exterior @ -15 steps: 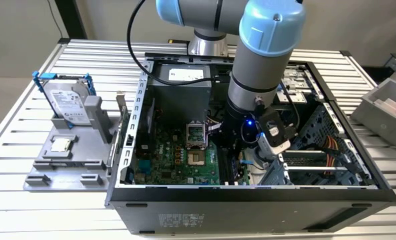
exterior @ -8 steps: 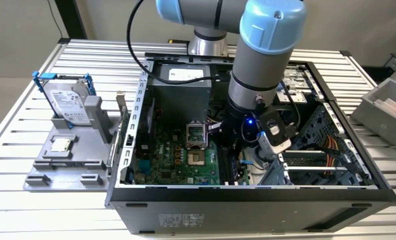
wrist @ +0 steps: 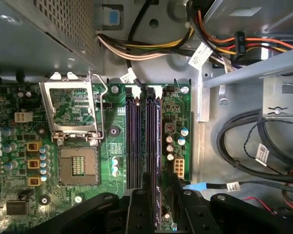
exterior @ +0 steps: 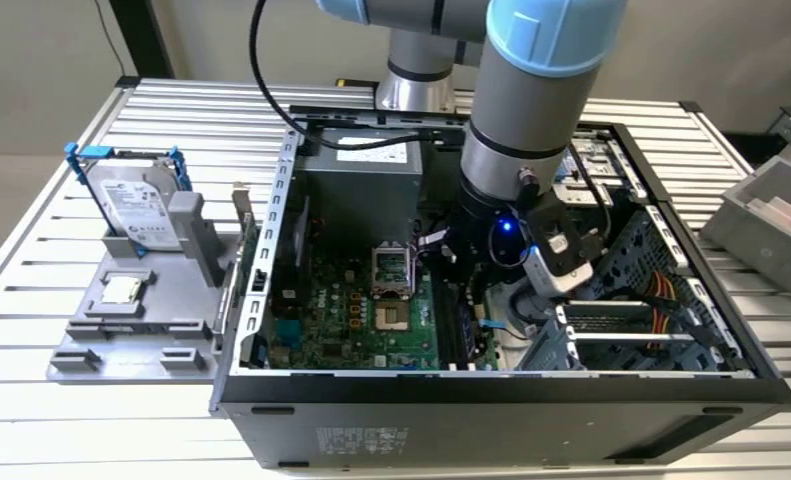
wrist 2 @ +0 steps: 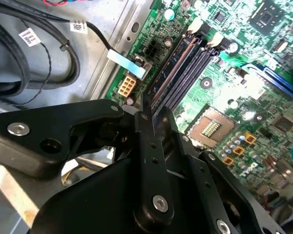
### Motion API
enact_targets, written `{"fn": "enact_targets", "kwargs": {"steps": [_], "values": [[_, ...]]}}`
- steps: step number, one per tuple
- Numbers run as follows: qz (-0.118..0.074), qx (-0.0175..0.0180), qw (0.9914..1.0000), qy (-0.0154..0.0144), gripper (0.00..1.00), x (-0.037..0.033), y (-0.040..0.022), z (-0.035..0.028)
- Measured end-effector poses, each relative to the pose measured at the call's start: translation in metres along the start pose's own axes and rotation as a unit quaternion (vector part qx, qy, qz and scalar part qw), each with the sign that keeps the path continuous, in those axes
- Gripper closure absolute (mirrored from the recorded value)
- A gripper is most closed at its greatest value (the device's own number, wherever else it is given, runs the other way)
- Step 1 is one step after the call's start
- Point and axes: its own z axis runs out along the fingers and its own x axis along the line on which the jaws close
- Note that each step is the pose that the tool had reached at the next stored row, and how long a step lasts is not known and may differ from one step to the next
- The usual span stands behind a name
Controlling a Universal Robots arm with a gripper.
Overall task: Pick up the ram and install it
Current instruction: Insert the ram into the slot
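filling the middle of the slatted table (exterior: 48, 420) and reaching its near edge, the open computer case (exterior: 502, 425) is lying on its side. the arm (exterior: 535, 110) is reaching down into it. the gripper (wrist: 158, 187) is hanging over the motherboard (wrist: 112, 146), close to the board's edge that borders the bare metal and cables. its jaws are looking clamped on the ram (wrist: 156, 141), pinching the flat faces at one end. the ram is standing on edge, lined up along the black slots (wrist: 133, 141) and seemingly resting in the one nearest that edge. i am judging the stick light, stiff and thin. it is likely fragile if bent or twisted, so it is best gripped by its flat sides and pressed straight down.
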Motion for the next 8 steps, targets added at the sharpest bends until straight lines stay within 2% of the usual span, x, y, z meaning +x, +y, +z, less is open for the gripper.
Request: {"fn": "enact_targets", "kwargs": {"steps": [2,8], "values": [[0.0,0.0,1.0,0.0,0.0,-0.0001,-0.0001,-0.0032],[0.0,-0.0001,1.0,0.0,0.0,-0.0002,-0.0001,-0.005]]}}
